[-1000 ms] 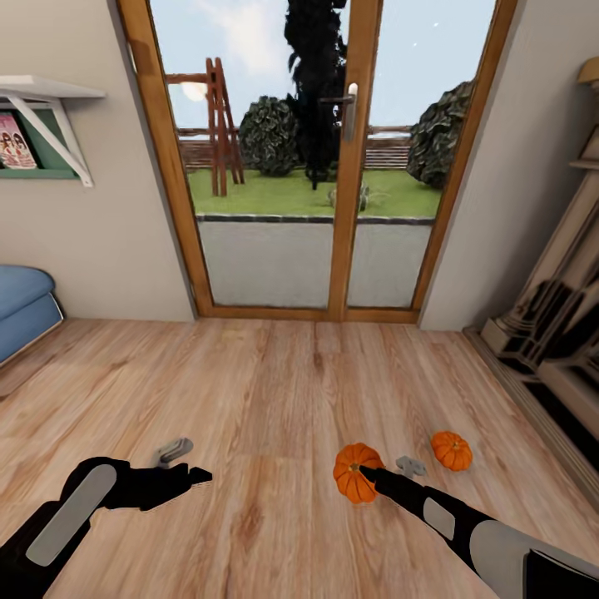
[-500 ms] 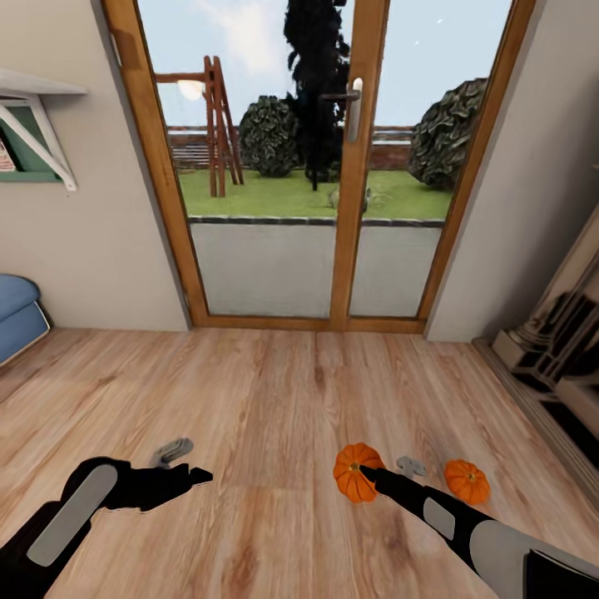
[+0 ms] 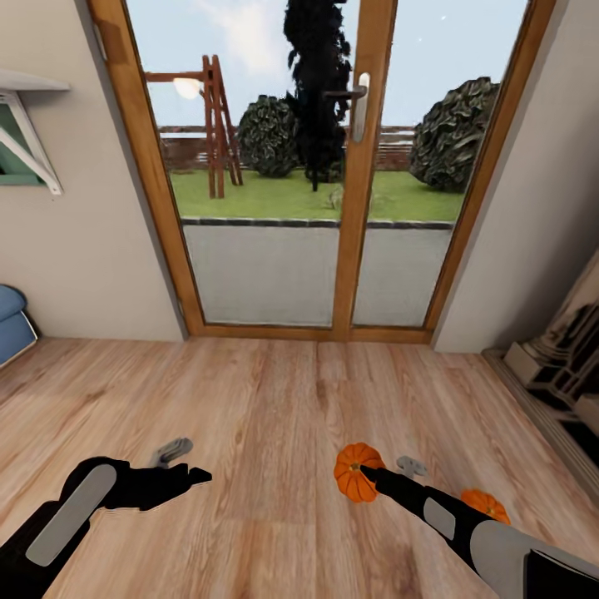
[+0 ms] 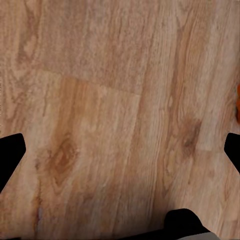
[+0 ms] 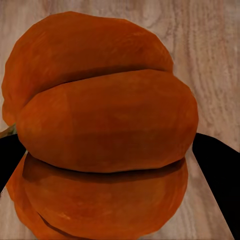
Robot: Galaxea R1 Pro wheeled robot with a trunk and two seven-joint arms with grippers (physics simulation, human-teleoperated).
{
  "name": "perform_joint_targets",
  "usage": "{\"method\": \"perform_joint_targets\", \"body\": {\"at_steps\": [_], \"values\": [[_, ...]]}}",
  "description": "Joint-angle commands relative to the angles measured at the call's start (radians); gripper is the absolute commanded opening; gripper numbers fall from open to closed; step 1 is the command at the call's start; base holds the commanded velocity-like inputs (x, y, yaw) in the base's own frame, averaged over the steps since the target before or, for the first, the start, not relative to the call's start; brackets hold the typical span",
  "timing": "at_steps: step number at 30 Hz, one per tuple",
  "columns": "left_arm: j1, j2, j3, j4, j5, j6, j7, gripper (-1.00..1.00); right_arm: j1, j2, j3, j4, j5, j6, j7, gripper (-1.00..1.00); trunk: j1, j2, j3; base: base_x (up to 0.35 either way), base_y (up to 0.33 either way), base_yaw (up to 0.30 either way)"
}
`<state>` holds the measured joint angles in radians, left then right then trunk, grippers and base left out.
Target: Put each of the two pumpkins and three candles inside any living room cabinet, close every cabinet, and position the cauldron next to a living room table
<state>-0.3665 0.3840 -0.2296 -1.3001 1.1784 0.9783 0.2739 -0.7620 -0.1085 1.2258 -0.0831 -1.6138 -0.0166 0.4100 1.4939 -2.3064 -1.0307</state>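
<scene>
My right gripper [image 3: 388,468] is shut on an orange ribbed pumpkin [image 3: 356,471], held just above the wooden floor. In the right wrist view this pumpkin [image 5: 105,120] sits large between the black fingers [image 5: 216,167]. A second pumpkin [image 3: 486,503] lies on the floor at the right, partly hidden behind my right forearm. My left gripper [image 3: 185,463] hovers low over bare floor at the left, open and empty. In the left wrist view its fingers [image 4: 10,155] stand wide apart over the planks.
A glass patio door with a wooden frame [image 3: 351,249] stands straight ahead, with a garden beyond it. A white wall shelf [image 3: 21,125] and a blue sofa edge [image 3: 10,320] are at the left. A pale and dark fireplace-like unit [image 3: 566,349] lines the right wall.
The whole picture has shifted, so the camera moved closer to the door. The floor pumpkin has slid toward the picture's lower right, behind my forearm. Both grippers keep their pose.
</scene>
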Motion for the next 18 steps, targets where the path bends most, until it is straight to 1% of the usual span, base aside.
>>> {"method": "perform_joint_targets", "body": {"at_steps": [1, 7, 18], "values": [[-0.001, 0.001, -0.002, -0.001, 0.010, 0.000, 0.010, 1.00, -0.001, 0.000, 0.003, -0.001, -0.009, -0.002, 0.003, -1.00, 0.000, 0.000, -0.001, 0.257, 0.113, 0.000], [0.000, 0.001, -0.002, -0.001, 0.010, 0.001, 0.010, 1.00, -0.001, 0.000, 0.003, -0.001, -0.010, -0.002, 0.003, -1.00, 0.000, 0.000, -0.001, 0.253, 0.112, 0.000], [-0.001, 0.000, -0.002, -0.001, 0.010, 0.000, 0.010, 1.00, 0.000, 0.000, 0.003, -0.001, -0.010, -0.003, 0.003, -1.00, 0.000, 0.000, -0.001, 0.260, 0.007, 0.000]]}}
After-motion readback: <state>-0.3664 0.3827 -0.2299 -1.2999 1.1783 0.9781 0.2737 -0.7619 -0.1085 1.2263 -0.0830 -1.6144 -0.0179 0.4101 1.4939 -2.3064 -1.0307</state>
